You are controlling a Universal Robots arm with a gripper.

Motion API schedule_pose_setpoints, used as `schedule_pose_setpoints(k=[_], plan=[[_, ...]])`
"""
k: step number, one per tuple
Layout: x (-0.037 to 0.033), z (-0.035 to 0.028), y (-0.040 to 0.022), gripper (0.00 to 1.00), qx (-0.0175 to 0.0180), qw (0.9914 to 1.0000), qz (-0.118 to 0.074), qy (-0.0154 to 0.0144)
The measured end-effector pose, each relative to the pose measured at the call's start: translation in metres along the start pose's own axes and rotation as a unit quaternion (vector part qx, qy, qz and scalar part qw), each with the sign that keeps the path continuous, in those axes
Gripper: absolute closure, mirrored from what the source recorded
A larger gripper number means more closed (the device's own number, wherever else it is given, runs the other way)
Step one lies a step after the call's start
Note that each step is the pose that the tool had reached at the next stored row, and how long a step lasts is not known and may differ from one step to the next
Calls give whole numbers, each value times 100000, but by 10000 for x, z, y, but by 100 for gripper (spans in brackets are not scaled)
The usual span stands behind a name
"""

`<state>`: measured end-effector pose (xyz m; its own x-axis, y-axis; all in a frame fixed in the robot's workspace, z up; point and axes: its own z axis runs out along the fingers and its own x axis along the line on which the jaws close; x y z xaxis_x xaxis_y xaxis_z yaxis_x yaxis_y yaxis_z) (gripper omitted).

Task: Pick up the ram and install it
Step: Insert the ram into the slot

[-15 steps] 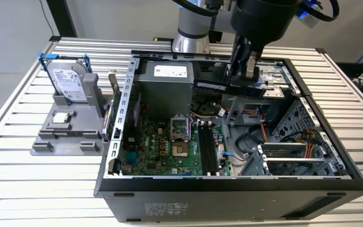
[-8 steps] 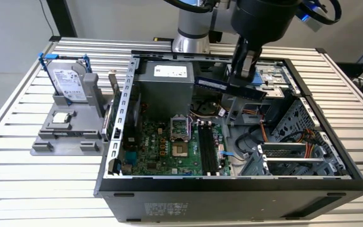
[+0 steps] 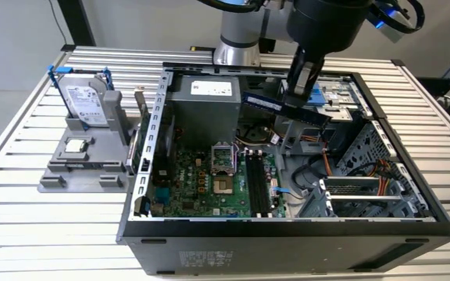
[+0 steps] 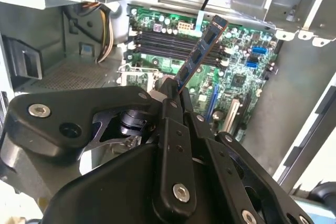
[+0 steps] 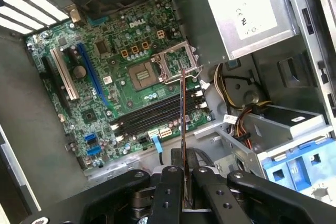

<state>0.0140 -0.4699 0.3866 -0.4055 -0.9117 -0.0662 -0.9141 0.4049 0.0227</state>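
My gripper [image 3: 297, 99] hangs above the back middle of the open computer case [image 3: 287, 225], shut on the ram [image 3: 286, 109]. The ram is a long thin blue stick with dark chips, held level over the cables. In the second wrist view the ram [image 4: 202, 50] sticks out from between the black fingers [image 4: 169, 109], over the green motherboard. The first wrist view has the ram [image 5: 183, 119] edge-on, reaching from the gripper [image 5: 185, 174] toward the processor socket [image 5: 144, 74]. The black memory slots [image 3: 258, 187] [image 5: 152, 115] [image 4: 173, 39] lie below it, apart from the stick.
A grey stand outside the case on the exterior view's left carries a silver hard drive [image 3: 84, 100] and a small square processor chip [image 3: 77, 146]. Inside are the power supply [image 3: 209, 100], loose cables [image 3: 319, 149] and a metal drive cage [image 3: 365, 193].
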Motion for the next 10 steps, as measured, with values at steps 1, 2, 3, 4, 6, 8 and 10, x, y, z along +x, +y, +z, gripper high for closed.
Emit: schedule_pose_setpoints(k=[1,2,3,4,6,8,10], plan=[[0,0,0,100,31,99999,452,-9],[0,0,0,100,53,99997,818,-21],[0,0,0,100,63,99995,965,-24],[0,0,0,100,63,99995,969,-23],[0,0,0,100,68,99995,985,-24],[0,0,0,100,68,99995,1007,-23],[0,0,0,100,91,99991,1330,-29]])
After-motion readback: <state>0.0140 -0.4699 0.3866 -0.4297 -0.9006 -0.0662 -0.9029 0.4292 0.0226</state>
